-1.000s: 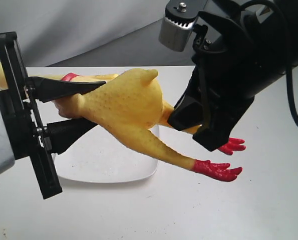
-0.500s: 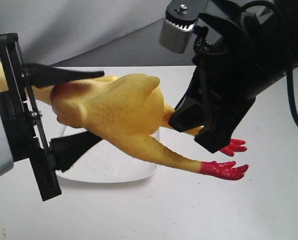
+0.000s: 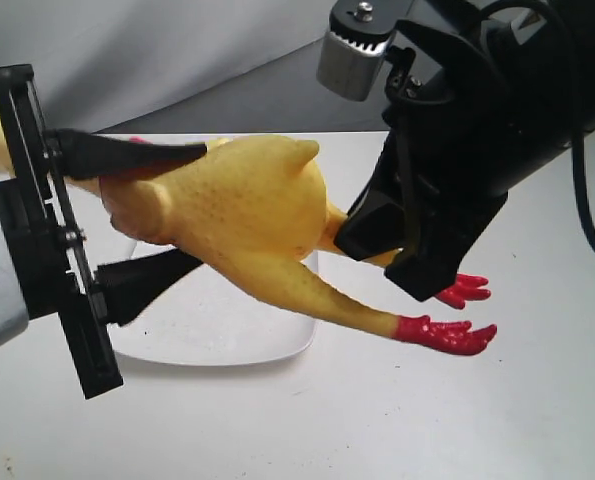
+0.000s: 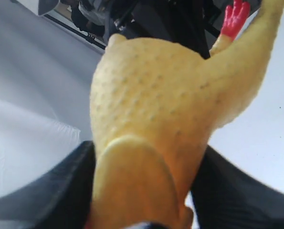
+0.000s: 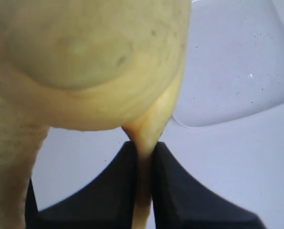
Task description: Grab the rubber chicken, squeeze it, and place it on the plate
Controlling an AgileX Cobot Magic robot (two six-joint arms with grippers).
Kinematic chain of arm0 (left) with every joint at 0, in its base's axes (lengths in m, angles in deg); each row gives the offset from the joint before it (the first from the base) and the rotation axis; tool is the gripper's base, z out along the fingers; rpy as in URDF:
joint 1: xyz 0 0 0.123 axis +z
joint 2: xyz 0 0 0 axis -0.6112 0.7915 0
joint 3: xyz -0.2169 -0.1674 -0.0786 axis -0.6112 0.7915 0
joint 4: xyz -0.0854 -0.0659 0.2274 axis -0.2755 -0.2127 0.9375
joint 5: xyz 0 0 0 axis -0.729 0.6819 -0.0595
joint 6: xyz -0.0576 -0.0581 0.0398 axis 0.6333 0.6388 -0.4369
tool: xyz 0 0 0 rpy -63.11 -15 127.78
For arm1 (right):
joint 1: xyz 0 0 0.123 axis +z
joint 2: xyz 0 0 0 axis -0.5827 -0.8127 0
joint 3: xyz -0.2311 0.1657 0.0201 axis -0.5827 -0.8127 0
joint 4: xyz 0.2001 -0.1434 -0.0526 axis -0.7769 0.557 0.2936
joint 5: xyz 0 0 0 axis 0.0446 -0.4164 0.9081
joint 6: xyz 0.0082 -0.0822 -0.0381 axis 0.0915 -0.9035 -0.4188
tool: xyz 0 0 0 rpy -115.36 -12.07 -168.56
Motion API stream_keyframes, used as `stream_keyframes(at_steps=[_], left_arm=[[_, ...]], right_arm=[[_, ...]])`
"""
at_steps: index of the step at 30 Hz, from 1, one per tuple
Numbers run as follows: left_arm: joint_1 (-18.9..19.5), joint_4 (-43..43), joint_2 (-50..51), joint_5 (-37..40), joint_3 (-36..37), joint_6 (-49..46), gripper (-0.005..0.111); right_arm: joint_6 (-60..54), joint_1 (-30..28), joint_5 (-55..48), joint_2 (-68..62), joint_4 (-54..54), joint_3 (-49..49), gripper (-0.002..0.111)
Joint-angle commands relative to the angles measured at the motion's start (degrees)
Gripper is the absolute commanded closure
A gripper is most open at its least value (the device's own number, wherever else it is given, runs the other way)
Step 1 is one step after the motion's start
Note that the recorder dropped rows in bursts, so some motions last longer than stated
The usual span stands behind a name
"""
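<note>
The rubber chicken [image 3: 242, 215] hangs in the air across the middle of the exterior view and touches nothing below it. It lies almost flat, with the neck end running to the upper left edge of the frame and the legs pointing to the lower right.

The left claw [image 3: 199, 205] comes in from the left edge and is grasping the chicken at the chest. One black finger [image 3: 127, 158] lies on the top of the body and the other passes under it. In the left wrist view the yellow body [image 4: 156, 109] fills the space between the two dark fingers and presses against both.

The right claw [image 3: 392, 262] reaches down from the upper right of the frame and is clenched on one leg. In the right wrist view the two black fingers [image 5: 108, 191] pinch this thin yellow leg tightly, with almost no gap left between them. The red foot [image 3: 464, 290] of this leg shows just below the claw. The other leg is free, and its red foot [image 3: 447, 335] is at the right of the centre.

The plate [image 3: 217, 335] stands on the white bench [image 3: 377, 420], at the lower left of the centre, directly under the chicken's body and apart from it. A grey cloth [image 3: 177, 60] hangs behind the bench.
</note>
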Motion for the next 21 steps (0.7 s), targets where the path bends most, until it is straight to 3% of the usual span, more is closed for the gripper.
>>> stream_keyframes(at_steps=[1,11,13,17,21], left_arm=[[-0.3,-0.7,0.0,-0.5,-0.1,4.4,0.105],[-0.3,-0.5,0.0,1.3,-0.1,4.6,0.105],[-0.3,-0.5,0.0,3.3,-0.1,4.6,0.1],[-0.3,-0.5,-0.2,5.1,-0.1,4.6,0.07],[-0.3,-3.8,-2.6,4.9,-0.1,4.7,0.025]], right_arm=[[-0.4,0.2,0.9,0.4,-1.5,0.2,0.108],[-0.4,0.2,0.9,0.4,-1.5,0.2,0.108],[-0.4,0.2,0.9,0.4,-1.5,0.2,0.108],[-0.4,0.2,0.9,0.4,-1.5,0.2,0.108],[-0.4,0.2,1.6,0.4,-1.5,0.2,0.108]])
